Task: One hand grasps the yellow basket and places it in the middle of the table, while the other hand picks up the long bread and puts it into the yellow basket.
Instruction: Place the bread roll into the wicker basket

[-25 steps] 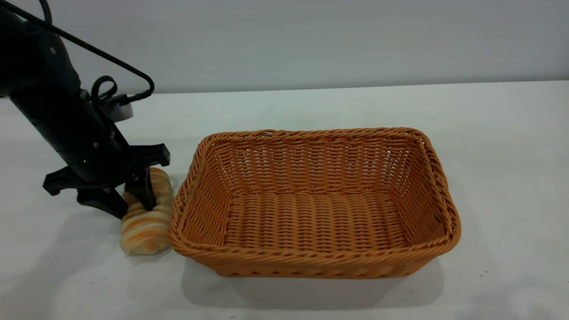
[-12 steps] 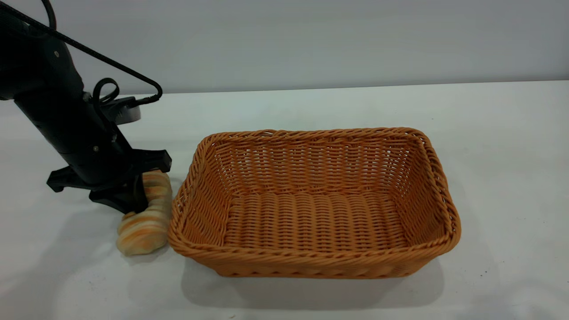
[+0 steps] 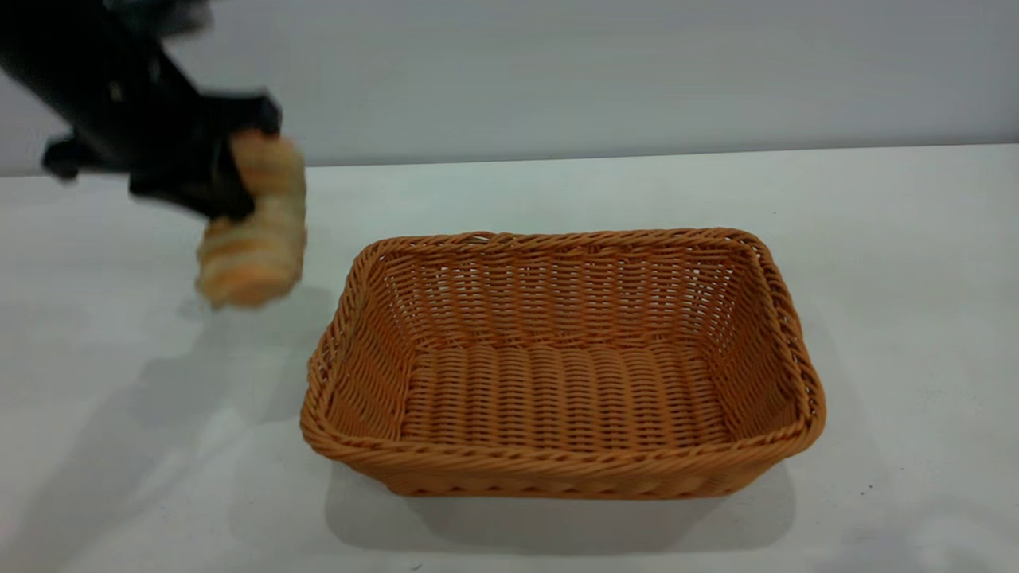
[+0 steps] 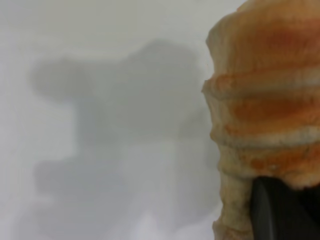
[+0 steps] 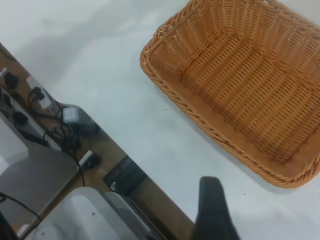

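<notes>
The yellow basket (image 3: 557,471) stands empty on the white table (image 3: 892,239), about mid-table; the right wrist view looks down on it (image 5: 197,116). The long bread (image 3: 256,239), striped orange and cream, hangs in the air above the table, left of the basket and higher than its rim. My left gripper (image 3: 231,191) is shut on its upper part. In the left wrist view the bread (image 4: 270,100) fills one side, with a dark finger (image 4: 282,212) pressed against it. Only a dark piece of my right gripper (image 5: 214,212) shows, held high beyond the basket's right end.
In the right wrist view the table's edge (image 5: 125,150) runs close to the right gripper, with cables and plugs (image 5: 30,105) below it. Bare tabletop lies all round the basket, and the bread's shadow (image 3: 239,374) falls to the basket's left.
The left gripper has risen from the table with the bread, which lay against the basket's left end a second ago. The basket has not moved.
</notes>
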